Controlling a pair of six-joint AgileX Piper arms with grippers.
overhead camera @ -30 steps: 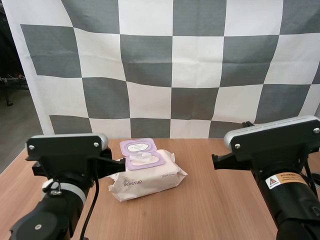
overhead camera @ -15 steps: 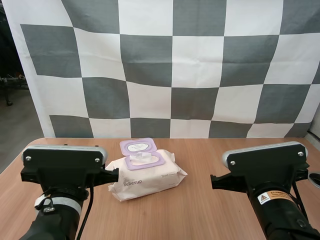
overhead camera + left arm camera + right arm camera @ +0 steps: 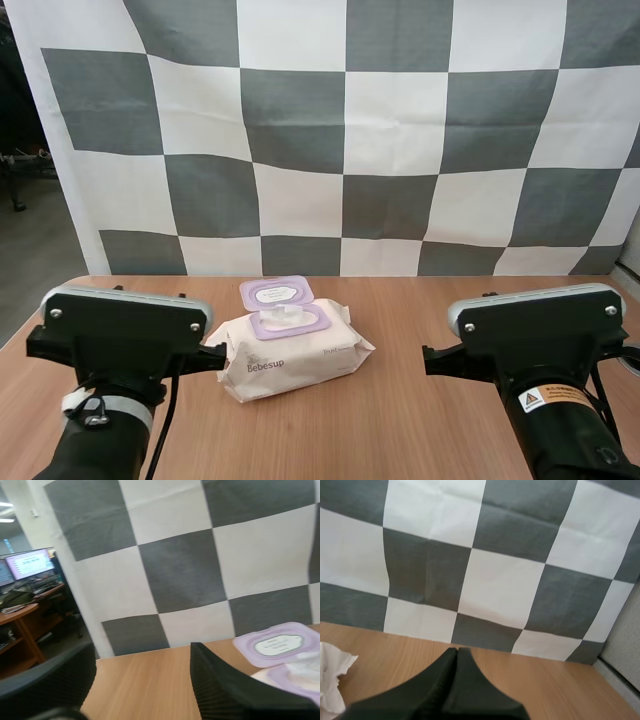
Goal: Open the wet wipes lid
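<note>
The pack of wet wipes (image 3: 290, 355) lies on the wooden table (image 3: 400, 410), between my two arms. Its lilac lid (image 3: 275, 293) stands flipped up toward the back, and a white wipe pokes out of the lilac-rimmed opening (image 3: 288, 320). My left gripper (image 3: 145, 655) is open, its two dark fingers well apart, well above the table just left of the pack; the raised lid (image 3: 277, 644) shows past one finger. My right gripper (image 3: 456, 654) is shut on nothing, its fingers together as one wedge, off to the pack's right, with the pack's crimped end (image 3: 332, 680) beside it.
My left arm's wrist housing (image 3: 120, 325) and my right arm's (image 3: 535, 315) sit near the table's front. Bare wood lies around the pack and between it and the right arm. The table's left edge (image 3: 20, 330) runs close to the left arm.
Both arms have drawn back and down toward the front of the table. The pack has not moved and its lid stays up.
</note>
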